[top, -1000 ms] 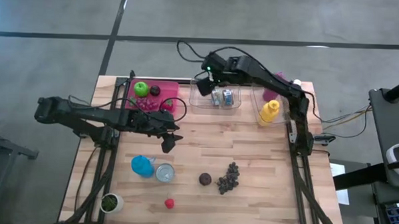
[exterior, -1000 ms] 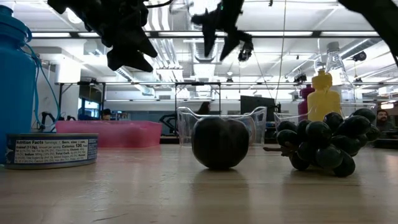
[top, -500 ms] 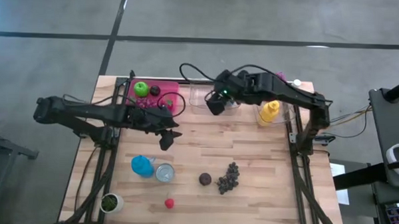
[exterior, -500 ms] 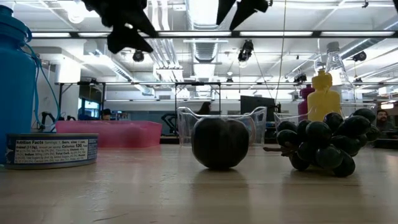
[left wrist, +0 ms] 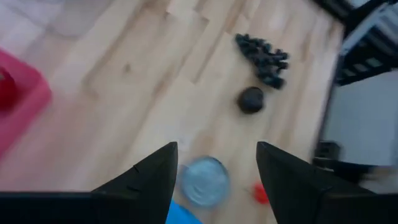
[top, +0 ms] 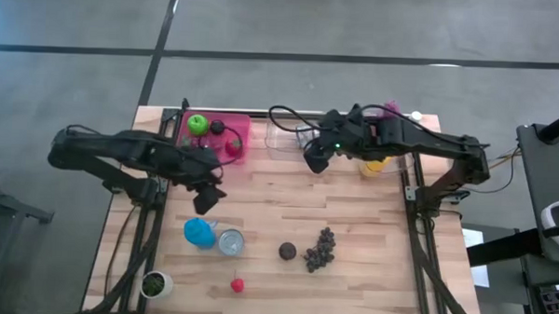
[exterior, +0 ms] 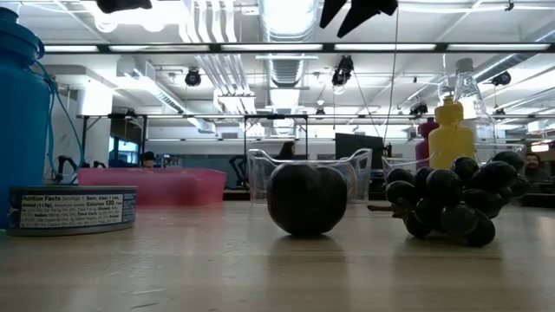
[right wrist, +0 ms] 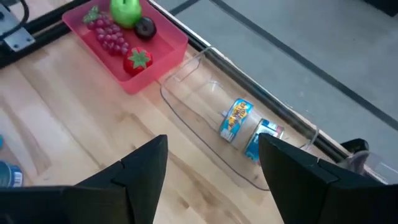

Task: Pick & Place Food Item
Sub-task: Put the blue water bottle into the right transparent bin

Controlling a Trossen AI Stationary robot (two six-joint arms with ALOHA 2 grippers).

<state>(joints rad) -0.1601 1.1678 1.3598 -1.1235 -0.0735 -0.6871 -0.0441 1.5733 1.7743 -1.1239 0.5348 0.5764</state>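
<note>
Legibly, "Nutrition Facts" on the tin can (exterior: 71, 211).

Robotics lab or workshop; ceiling strip lights (exterior: 286, 48), exposed ducts (exterior: 204, 74), concrete floor (top: 79, 19)

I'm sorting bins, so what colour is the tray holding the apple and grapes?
The tray is pink, clearest in the right wrist view.

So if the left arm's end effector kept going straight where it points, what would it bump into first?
Probably the tin can. In the left wrist view it sits right between the open left end effector's fingers, with the blue bottle beside it. How far below is hard to judge.
</note>
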